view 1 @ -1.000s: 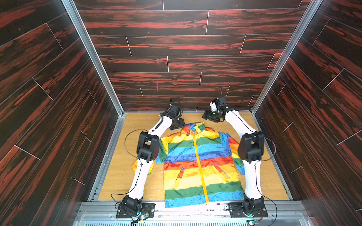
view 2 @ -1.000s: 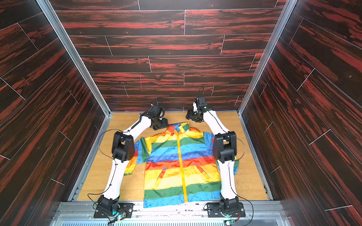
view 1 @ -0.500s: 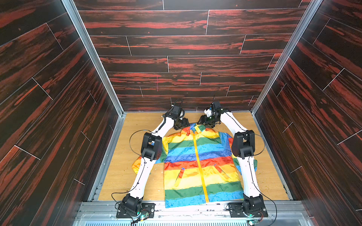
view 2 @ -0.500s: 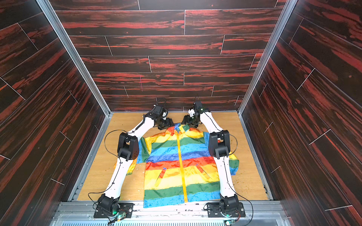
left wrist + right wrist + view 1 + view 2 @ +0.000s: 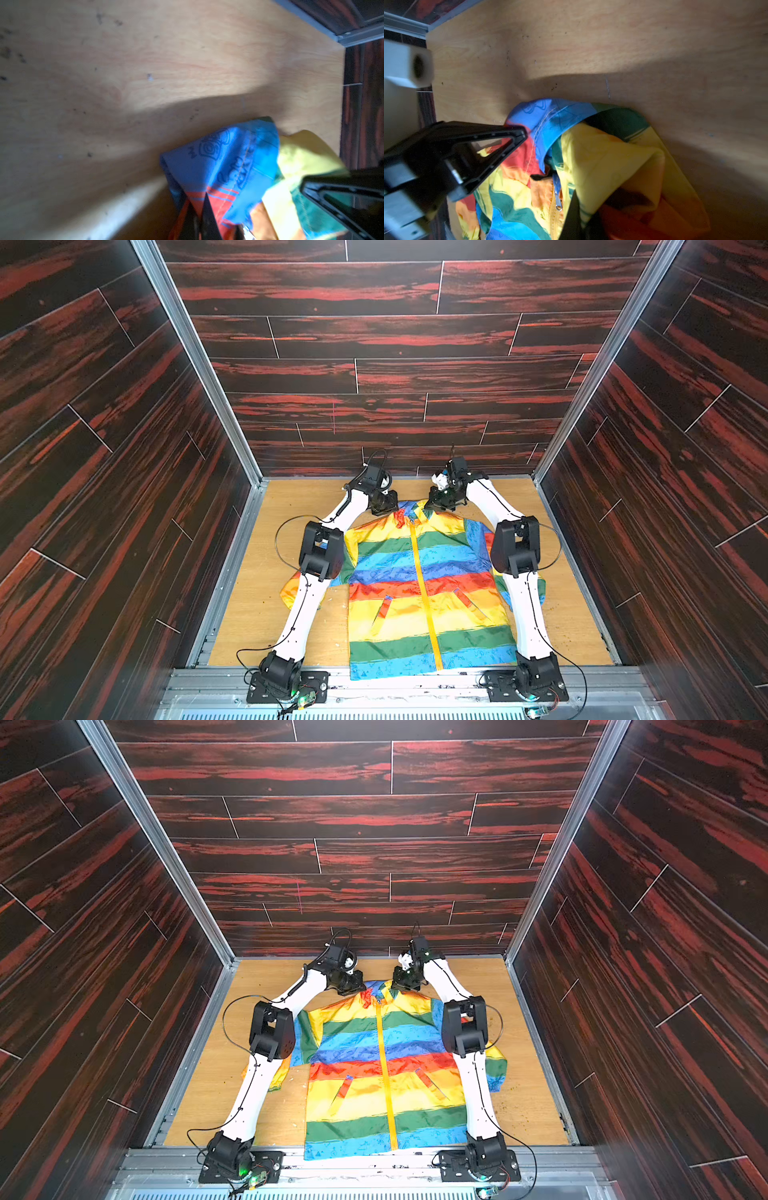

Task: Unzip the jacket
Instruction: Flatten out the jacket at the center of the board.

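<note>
Left end effector (image 5: 384, 506): clamped shut on the jacket's (image 5: 386, 568) hood cloth, left of the neck. It probably acts as an anchor, so the thin fabric will not slide when the slider is pulled.
Jacket: lies flat and front up on the table (image 5: 257, 605) between the two arms, with the hem toward their bases and the hood toward the far wall.
Zipper (image 5: 422, 585): looks closed from neck to hem, so the task seems barely begun.
Right end effector (image 5: 442, 504): closed on bunched yellow cloth right of the neck, near the zipper's top. It seems to be tensioning the collar rather than gripping the pull.
Left wrist view: shows the fingertips (image 5: 207, 216) meeting on red-and-blue cloth, a detail too small to make out in both top views.
Right wrist view: the only view that shows the metal zipper pull (image 5: 558, 204), which lies free and unheld just beside the pinched fold.
</note>
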Available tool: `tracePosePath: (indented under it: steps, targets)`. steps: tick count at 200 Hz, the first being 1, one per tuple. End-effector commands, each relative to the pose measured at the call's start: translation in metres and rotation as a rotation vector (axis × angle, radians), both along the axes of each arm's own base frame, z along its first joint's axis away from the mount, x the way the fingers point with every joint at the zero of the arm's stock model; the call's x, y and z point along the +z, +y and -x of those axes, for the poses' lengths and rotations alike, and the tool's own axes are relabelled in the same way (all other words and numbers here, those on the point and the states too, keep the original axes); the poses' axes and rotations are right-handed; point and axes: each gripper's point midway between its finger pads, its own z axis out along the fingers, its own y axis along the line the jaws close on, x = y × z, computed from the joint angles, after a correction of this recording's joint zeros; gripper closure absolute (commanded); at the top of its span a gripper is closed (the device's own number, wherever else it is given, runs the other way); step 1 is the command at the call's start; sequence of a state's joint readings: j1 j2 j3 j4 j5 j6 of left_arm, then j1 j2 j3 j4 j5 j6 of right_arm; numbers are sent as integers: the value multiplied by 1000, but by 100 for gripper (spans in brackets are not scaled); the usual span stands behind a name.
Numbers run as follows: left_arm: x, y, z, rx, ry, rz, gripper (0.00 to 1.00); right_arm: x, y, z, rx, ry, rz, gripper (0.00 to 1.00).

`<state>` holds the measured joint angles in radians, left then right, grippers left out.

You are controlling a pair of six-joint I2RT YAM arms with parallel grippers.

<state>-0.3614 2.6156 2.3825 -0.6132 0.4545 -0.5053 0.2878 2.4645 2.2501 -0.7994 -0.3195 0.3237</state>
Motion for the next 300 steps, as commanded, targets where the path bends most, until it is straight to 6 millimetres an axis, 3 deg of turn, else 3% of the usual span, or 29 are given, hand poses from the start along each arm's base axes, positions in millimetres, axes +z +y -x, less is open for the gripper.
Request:
tracePosePath:
  steps: [1, 34, 79, 93, 102, 110, 118, 132, 139, 151, 163, 178, 193, 211, 225, 242, 258, 274, 300]
  targets:
    - [118, -13, 15, -83, -201, 72, 100, 90, 7, 3, 37, -236, 21, 100]
    - [157, -19, 59, -139, -356, -22, 100, 131, 5, 32, 33, -451, 152, 100]
    - [206, 2, 113, -61, -546, -33, 100, 186, -18, 82, -73, -722, 137, 98]
    - [191, 7, 118, -40, -552, -45, 100, 171, -25, 87, -112, -693, 136, 96]
    - [171, 13, 116, -20, -521, -86, 96, 148, -24, 84, -115, -638, 152, 92]
    - [145, 19, 109, 1, -486, -153, 85, 119, -21, 77, -113, -561, 176, 87]
    - [113, 31, 96, 45, -433, -256, 67, 87, -23, 67, -128, -460, 202, 82]
    - [65, 50, 79, 78, -300, -425, 42, 42, -34, 50, -179, -284, 229, 65]
    - [54, 61, 77, 104, -229, -490, 30, 39, -38, 43, -208, -265, 225, 53]
    - [56, 64, 74, 115, -222, -493, 11, 50, -40, 39, -224, -290, 193, 17]
    - [76, 65, 74, 133, -276, -464, 1, 66, -41, 40, -224, -328, 184, 7]
    - [95, 70, 75, 164, -336, -442, 0, 76, -50, 43, -235, -347, 215, 6]
    - [101, 77, 79, 175, -345, -432, 0, 79, -67, 48, -278, -343, 241, 7]
    - [97, 82, 90, 161, -317, -444, 0, 64, -104, 57, -385, -253, 274, 19]
    - [93, 89, 99, 150, -290, -474, 0, 47, -132, 65, -454, -168, 332, 23]
    - [89, 116, 112, 222, -247, -567, 1, 31, -152, 72, -471, -88, 378, 28]
    - [83, 154, 122, 343, -216, -652, 7, 16, -161, 77, -445, -29, 450, 28]
    - [71, 195, 146, 425, -114, -757, 13, -3, -177, 88, -460, 50, 545, 28]
    - [45, 208, 175, 410, -12, -787, 13, -27, -183, 96, -468, 135, 490, 28]
